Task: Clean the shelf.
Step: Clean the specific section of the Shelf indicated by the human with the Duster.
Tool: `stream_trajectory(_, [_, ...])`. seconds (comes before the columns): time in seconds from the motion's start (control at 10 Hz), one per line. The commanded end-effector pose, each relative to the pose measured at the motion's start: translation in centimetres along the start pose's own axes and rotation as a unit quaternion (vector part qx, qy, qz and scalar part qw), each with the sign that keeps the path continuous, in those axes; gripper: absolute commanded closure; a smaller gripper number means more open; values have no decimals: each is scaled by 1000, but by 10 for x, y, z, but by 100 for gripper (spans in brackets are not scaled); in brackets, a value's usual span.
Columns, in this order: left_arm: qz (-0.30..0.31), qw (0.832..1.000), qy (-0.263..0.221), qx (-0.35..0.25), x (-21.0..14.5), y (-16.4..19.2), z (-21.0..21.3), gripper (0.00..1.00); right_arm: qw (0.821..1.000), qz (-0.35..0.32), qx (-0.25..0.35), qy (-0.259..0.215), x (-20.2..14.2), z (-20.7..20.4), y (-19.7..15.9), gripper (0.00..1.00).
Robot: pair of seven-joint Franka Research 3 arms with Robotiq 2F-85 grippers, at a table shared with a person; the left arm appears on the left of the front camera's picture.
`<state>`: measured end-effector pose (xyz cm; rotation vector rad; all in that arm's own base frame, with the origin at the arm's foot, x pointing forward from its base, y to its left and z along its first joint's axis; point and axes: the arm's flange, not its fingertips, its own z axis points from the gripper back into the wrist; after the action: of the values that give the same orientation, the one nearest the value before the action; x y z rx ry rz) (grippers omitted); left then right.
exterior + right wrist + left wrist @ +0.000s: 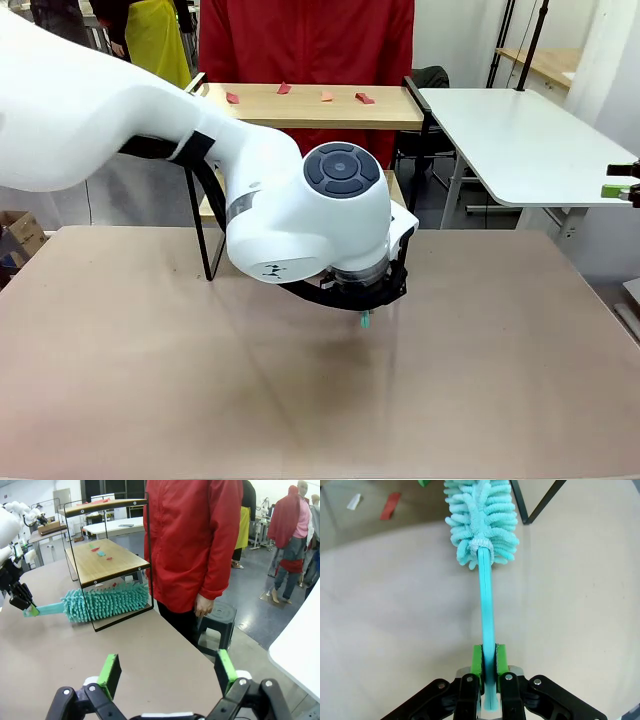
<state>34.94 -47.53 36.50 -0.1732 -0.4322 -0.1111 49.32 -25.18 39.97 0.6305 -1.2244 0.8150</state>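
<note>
The shelf (pixel 107 562) stands at the table's far side, its top board (pixel 310 105) carrying a few red scraps. My left gripper (pixel 489 657) is shut on the flat handle of a teal fluffy duster (pixel 480 520). In the right wrist view the duster (pixel 105 602) lies low over the table with its head under the shelf's lower board, held by the left gripper (pixel 27 607). In the front view the left arm hides most of the shelf, and its gripper (pixel 365 320) points down near the table's middle. My right gripper (pixel 168 672) is open and holds nothing.
A person in a red coat (pixel 195 545) stands behind the shelf, next to a grey stool (pixel 220 620). Red and green scraps (pixel 100 551) lie on the lower board; a red scrap (pixel 390 506) and a white one (pixel 354 501) lie on the table. A white table (pixel 520 130) stands at the right.
</note>
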Motion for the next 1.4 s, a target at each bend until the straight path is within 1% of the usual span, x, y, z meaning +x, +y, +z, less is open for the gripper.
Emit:
stream_trajectory(0.0, [10, 1000, 8, 2, 3, -11, -8, 87, 1000, 3, 0, -1, 3, -1, 0, 0])
stream_trajectory(0.1, [-1, 1000, 17, -3, 6, -8, 0, 87, 1000, 3, 0, -1, 3, -1, 0, 0])
stream_trajectory(0.2, [7, 1000, 8, 0, 1, -2, -6, 87, 1000, 3, 0, -1, 3, -1, 0, 0])
stream_trajectory(0.4, [9, 1000, 14, 0, 1, -7, -7, 87, 1000, 3, 0, -1, 3, -1, 0, 0])
stream_trajectory(0.8, [21, 1000, 8, -3, -11, 10, -7, 87, 1000, 3, 0, -1, 3, -1, 0, 0])
stream_trajectory(1.3, [35, 999, 11, 30, -14, 55, -3, 87, 1000, 3, 0, -1, 3, -1, 0, 0])
